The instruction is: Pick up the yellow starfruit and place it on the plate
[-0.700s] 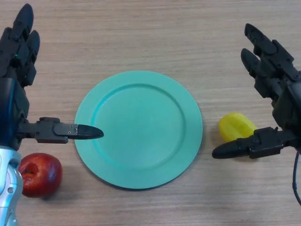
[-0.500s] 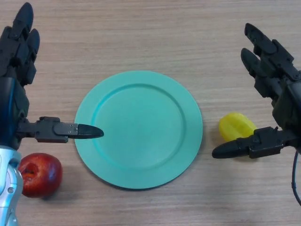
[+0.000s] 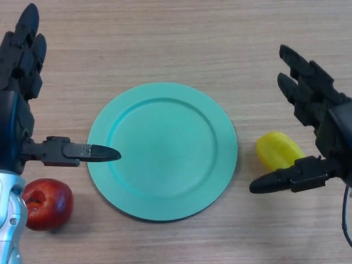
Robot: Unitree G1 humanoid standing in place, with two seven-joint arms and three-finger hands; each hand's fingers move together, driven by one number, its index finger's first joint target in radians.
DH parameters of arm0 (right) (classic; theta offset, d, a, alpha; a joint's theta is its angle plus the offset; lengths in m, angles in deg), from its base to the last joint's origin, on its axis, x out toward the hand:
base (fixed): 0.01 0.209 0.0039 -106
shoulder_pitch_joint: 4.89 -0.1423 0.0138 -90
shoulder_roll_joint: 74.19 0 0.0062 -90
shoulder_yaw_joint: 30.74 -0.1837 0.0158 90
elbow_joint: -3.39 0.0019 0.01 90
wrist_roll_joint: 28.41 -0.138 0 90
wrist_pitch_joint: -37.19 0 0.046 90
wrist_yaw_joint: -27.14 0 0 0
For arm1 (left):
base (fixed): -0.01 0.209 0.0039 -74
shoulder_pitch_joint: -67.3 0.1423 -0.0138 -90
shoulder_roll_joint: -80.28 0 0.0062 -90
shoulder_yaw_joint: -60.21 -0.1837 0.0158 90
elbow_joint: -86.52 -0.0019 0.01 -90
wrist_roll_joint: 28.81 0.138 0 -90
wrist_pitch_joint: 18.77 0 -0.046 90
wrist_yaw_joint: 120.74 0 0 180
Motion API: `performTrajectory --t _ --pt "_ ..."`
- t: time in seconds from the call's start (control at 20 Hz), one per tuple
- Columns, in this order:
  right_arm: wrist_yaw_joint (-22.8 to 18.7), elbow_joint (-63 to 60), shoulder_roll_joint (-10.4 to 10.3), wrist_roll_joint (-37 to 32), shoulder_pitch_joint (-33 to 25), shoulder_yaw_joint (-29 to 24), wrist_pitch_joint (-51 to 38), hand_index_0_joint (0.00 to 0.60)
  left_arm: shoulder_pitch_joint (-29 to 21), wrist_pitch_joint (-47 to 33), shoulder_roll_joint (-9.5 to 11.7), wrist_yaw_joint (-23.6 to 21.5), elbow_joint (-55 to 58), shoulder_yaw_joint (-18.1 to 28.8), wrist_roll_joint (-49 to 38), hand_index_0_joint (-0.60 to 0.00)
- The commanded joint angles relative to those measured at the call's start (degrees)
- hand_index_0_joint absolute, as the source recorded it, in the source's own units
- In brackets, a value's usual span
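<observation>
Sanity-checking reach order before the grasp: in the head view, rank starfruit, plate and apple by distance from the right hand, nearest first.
From the right hand:
1. Yellow starfruit: right of the plate, directly between the hand's thumb and fingers.
2. Green plate: table centre, left of the starfruit.
3. Red apple: far left, below the left hand.

left hand [image 3: 19,104]: fingers straight | right hand [image 3: 330,124]: fingers straight

1 head view, looking steeply down, close over table [image 3: 165,33]; plate [image 3: 163,151] central.
</observation>
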Motion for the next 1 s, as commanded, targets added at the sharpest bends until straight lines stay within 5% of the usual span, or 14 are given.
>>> performTrajectory --t 0.05,0.45,1.0 --pt "-2.68 -4.96 2.69 4.8 -3.31 -4.42 -16.23 0.0 -2.59 -6.54 1.78 -1.96 1.38 2.03 1.21 0.0" --pt "-8.68 -23.65 5.39 12.14 -6.31 -5.81 -26.53 0.0 -3.74 -8.31 1.49 -1.35 -1.12 0.5 1.43 0.0" --pt "-20.36 -42.57 6.6 19.78 -11.14 -3.9 -36.19 0.0 -3.53 -6.65 1.26 -0.02 0.0 0.3 -0.23 0.0"
